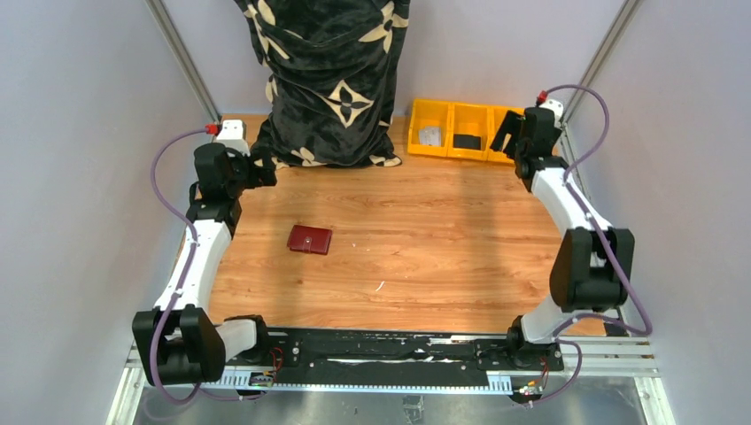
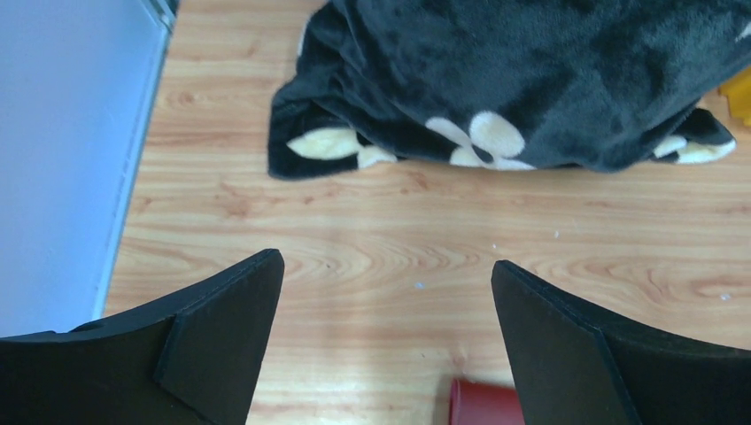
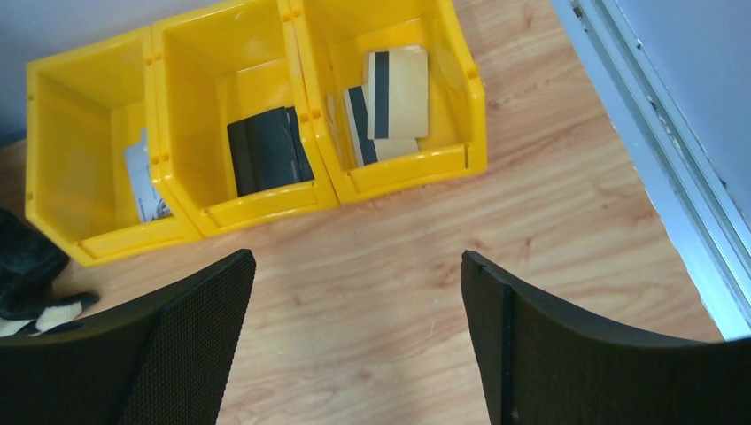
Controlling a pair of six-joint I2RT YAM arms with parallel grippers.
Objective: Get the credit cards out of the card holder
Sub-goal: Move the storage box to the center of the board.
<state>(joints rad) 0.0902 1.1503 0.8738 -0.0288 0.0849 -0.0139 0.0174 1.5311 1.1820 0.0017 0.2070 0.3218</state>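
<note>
The card holder [image 1: 310, 239] lies folded shut on the bare tabletop [image 1: 425, 248], left of centre and well apart from both arms. The left end effector [image 2: 385, 266] hovers near the far left corner with its fingers spread wide and nothing between them. It looks down on the hem of a black flowered blanket [image 2: 531, 80], and a maroon corner of the holder just shows at the bottom of its view. The right end effector [image 3: 356, 257] hangs over the far right corner, jaws likewise apart and empty, just short of the yellow bin [image 3: 266, 199].

A couple of tan credit cards [image 3: 396, 93] with dark stripes lie in the bin compartment nearest the right wall. A black item sits in the middle compartment and something pale in the third.

I'd say no extraction is in hand right now, since neither arm is touching anything. With the holder shut, I can't tell whether any cards are inside it. The next move is to bring the right arm to the yellow bin's right compartment so a card edge can be pinched.
</note>
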